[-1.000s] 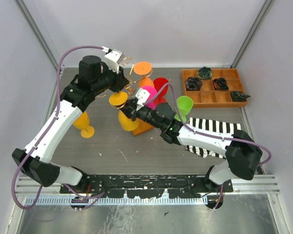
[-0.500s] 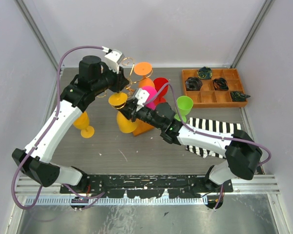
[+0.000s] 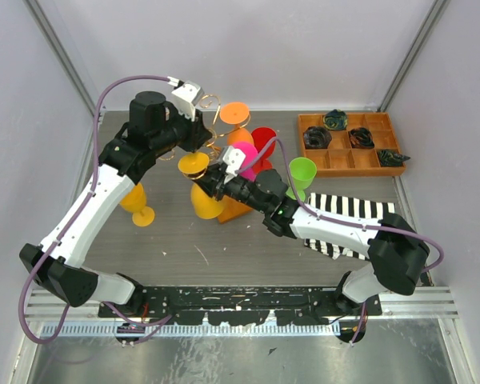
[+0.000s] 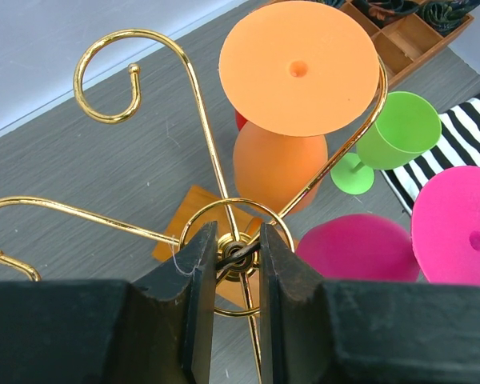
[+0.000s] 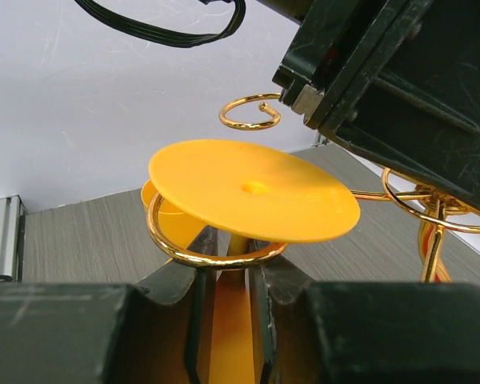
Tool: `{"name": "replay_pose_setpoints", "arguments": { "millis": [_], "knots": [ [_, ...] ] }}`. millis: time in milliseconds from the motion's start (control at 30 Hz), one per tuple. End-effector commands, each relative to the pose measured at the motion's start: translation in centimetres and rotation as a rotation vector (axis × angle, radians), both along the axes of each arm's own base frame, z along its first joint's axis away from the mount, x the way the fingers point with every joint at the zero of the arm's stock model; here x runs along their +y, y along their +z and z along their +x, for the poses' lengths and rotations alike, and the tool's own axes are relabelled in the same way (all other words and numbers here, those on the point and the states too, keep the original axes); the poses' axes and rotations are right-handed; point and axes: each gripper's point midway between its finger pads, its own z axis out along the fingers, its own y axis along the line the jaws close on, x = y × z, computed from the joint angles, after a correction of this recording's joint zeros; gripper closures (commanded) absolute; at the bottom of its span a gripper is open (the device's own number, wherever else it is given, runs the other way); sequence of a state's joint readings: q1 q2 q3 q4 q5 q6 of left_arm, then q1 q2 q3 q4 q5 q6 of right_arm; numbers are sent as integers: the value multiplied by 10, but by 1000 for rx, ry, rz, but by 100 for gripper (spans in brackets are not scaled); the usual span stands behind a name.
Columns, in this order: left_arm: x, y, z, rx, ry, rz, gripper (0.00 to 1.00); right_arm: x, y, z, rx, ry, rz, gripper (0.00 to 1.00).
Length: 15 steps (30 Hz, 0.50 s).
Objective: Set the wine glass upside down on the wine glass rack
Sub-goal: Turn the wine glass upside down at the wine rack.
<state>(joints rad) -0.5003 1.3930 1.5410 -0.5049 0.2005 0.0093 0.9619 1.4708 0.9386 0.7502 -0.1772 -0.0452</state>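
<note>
Nudged left, the inverted yellow plastic wine glass [image 5: 252,196] sits mid-frame, foot over a loop of the gold wire rack [image 3: 234,211], stem clamped by right gripper [image 5: 228,264]; left gripper [image 4: 234,258] pinches the hub. Orange glass [image 4: 298,68] and pink glass [image 4: 460,232] crowd alongside; compartmented wooden tray [image 3: 346,171], upper right, holds dark items [image 3: 316,138].

- The table top [image 3: 176,240] is grey, with a fine wood grain that runs from left to right, and it carries a few small pale scratches.
- The far wall [image 3: 248,48] is plain and pale, almost white with a light violet tone.
- The left panel [image 3: 16,144] and the right panel [image 3: 464,120] have the same pale colour.
- Two metal struts [image 3: 60,52] stand slanted, one in each far corner.
- Aluminium rails [image 3: 432,300] run along the near edge of the table, with a black plate [image 3: 240,300] lying on them.
- Below the rails are a white slotted strip [image 3: 64,328] and a dull metal sheet [image 3: 248,360].
- The light is soft and even; shadows on the table are faint.
</note>
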Motion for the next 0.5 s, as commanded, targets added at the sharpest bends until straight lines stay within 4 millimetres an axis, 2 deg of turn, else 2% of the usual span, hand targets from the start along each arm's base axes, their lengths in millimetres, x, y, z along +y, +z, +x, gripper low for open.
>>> {"name": "replay_pose_setpoints", "arguments": {
  "millis": [0, 100, 233, 367, 467],
  "knots": [
    [-10, 3, 1, 0, -26, -20, 100, 17, 23, -64, -68, 259, 67, 81],
    [-10, 3, 1, 0, -26, -20, 100, 13, 25, -61, -105, 230, 71, 89],
    [-10, 2, 1, 3, -26, -19, 100, 14, 33, -58, -123, 220, 72, 93],
    [-12, 1, 1, 9, -31, -20, 100, 18, 37, -62, -121, 253, 61, 89],
    [-12, 0, 1, 12, -33, -22, 100, 22, 32, -70, -117, 305, 32, 80]
  ]
}}
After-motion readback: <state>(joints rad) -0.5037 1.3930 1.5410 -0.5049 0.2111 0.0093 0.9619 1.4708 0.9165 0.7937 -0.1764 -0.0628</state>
